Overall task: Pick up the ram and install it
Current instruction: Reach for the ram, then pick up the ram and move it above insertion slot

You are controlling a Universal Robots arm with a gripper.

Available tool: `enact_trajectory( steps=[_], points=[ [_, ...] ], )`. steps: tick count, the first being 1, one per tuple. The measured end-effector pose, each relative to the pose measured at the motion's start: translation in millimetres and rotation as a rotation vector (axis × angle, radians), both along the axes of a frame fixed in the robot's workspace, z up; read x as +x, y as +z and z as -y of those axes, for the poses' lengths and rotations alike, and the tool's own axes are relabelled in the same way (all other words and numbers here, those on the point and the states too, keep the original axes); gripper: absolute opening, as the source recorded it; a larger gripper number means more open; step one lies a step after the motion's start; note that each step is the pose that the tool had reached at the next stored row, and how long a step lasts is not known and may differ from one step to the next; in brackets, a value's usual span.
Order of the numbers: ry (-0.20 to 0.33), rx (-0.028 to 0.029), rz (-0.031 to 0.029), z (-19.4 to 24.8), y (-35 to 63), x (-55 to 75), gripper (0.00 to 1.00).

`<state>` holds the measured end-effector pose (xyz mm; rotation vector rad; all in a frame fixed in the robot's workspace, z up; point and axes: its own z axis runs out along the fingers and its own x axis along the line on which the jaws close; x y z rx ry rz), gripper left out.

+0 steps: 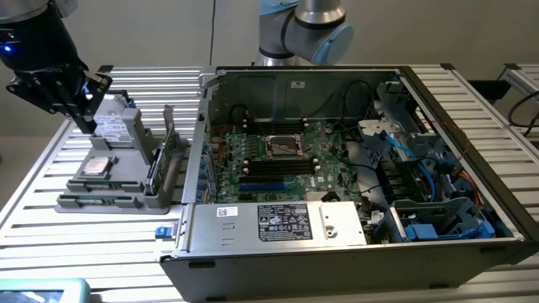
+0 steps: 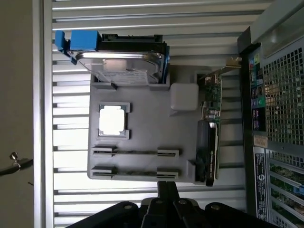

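On the slatted table (image 1: 93, 252): a big open computer case (image 1: 337, 265) sits at the exterior view's right. A grey holder (image 2: 142, 133) sits just beside it, at the left.
Inside the case: the motherboard (image 1: 324, 158) lies flat. Its black memory slots (image 1: 278, 165) run side to side in the exterior view.
Gripper (image 1: 76, 107): it hangs in the air over the grey holder and touches nothing.
Jaws: shut tight together, with nothing between them.
Hard drive (image 2: 123, 66): it stands at the end of the holder far from the ram.
Green card (image 2: 209, 142): it stands on its edge, on the side of the holder next to the case.
Ram (image 2: 137, 174): a thin stick that looks to stand on its edge in a slot at the front end of the holder.
Ram from the jaws: down below the fingertips, near them but apart.
Ram's long way: side to side in the exterior view, along the holder's front edge. That is the same way the black memory slots run. One end points toward the case.
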<state>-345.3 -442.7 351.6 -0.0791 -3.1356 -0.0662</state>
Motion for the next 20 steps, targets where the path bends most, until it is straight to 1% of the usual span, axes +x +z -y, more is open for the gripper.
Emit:
enact_trajectory(
  steps=[3,8,13,17,20],
  points=[
    [0.003,-0.0003,0.0000,-2.1,-1.2,-3.4,0.11],
    [0.011,-0.0007,-0.0003,-6.8,-3.4,-6.3,0.11],
    [0.023,-0.0007,-0.0006,-9.7,-4.8,-7.9,0.11],
    [0.086,0.0001,-0.0007,-9.9,-5.5,-8.0,0.11],
    [0.141,0.0041,-0.0005,-9.9,-6.2,-8.0,0.11]
  ],
)
